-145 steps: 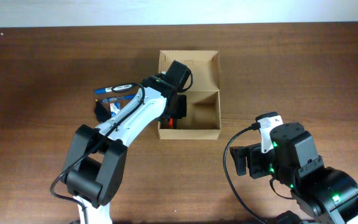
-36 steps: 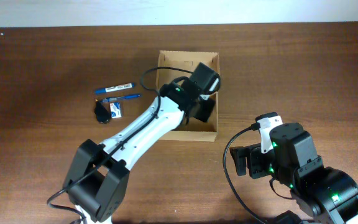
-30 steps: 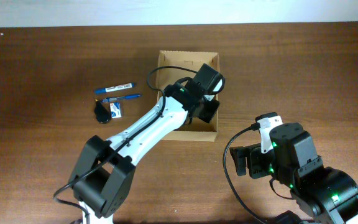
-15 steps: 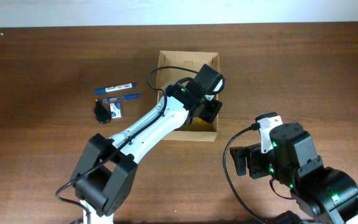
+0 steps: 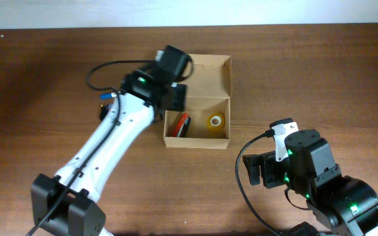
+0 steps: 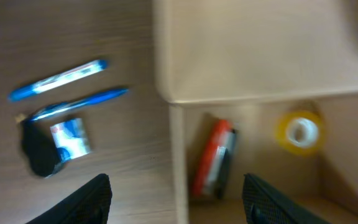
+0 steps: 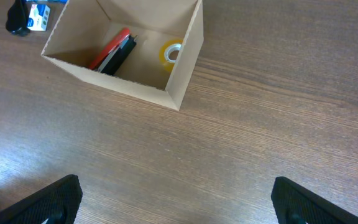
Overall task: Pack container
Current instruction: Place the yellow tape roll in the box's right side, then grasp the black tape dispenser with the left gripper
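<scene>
The container [image 5: 197,142] is a tan cardboard box with its flap lid [image 5: 205,75] open toward the far side. Inside lie a red and black marker [image 5: 181,124] and a yellow tape roll [image 5: 215,121]. My left gripper [image 5: 171,92] is open and empty, above the container's left wall [image 6: 178,149]. In the left wrist view my left gripper [image 6: 178,190] straddles that wall, with the marker [image 6: 215,158] and tape roll [image 6: 300,132] below. My right gripper [image 7: 176,196] is open and empty over bare table, in front of the container [image 7: 117,81].
Left of the box lie a blue marker [image 6: 58,79], a blue pen [image 6: 79,102], a small black item and a small white and blue box. In the overhead view my left arm hides most of them. The right arm's base [image 5: 320,183] fills the front right.
My left gripper has come out of the box's right side and moved up and left, over the left wall. The tape roll now shows inside the box. The right arm has not moved.
</scene>
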Tool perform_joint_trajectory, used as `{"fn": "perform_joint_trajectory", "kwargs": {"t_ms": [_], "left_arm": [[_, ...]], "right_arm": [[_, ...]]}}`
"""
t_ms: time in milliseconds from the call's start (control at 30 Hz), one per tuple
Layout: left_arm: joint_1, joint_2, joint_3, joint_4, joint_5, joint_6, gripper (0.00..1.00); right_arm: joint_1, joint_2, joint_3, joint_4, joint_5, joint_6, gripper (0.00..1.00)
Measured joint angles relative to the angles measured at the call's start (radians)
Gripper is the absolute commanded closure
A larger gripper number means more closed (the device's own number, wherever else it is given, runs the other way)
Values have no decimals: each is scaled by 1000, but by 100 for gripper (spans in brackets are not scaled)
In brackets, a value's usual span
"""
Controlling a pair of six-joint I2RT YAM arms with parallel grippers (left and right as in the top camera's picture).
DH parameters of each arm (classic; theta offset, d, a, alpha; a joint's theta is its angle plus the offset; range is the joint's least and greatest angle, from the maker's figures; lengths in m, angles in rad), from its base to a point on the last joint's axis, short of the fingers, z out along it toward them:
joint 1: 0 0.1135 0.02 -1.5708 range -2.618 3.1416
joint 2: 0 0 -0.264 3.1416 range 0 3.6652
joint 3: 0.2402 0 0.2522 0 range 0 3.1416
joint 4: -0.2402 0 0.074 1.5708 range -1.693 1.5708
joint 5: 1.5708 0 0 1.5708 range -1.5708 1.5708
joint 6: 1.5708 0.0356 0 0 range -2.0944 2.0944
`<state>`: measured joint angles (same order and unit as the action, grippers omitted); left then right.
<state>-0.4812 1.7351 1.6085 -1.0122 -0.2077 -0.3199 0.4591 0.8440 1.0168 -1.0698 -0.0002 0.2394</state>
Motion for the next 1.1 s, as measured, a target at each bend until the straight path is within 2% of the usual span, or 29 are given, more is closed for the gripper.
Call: {"fn": "perform_joint_trajectory", "kwargs": {"t_ms": [167, 400, 533, 700, 733, 800, 1100], "left_arm": [[148, -1, -16, -13, -18, -84, 33], [318, -2, -249, 91, -34, -285, 33], [376, 45, -341, 190, -64, -315, 33], [439, 166, -351, 253, -82, -329, 33], [443, 177, -351, 266, -84, -329, 33], [453, 203, -351, 298, -87, -331, 41], [459, 245, -351, 338, -89, -332, 42]], "right_arm": [[0, 0, 0, 0, 0, 0, 1], [0, 0, 0, 0, 0, 0, 1], [0, 0, 0, 0, 0, 0, 1], [0, 0, 0, 0, 0, 0, 1], [0, 0, 0, 0, 0, 0, 1], [0, 0, 0, 0, 0, 0, 1], [0, 0, 0, 0, 0, 0, 1]]}}
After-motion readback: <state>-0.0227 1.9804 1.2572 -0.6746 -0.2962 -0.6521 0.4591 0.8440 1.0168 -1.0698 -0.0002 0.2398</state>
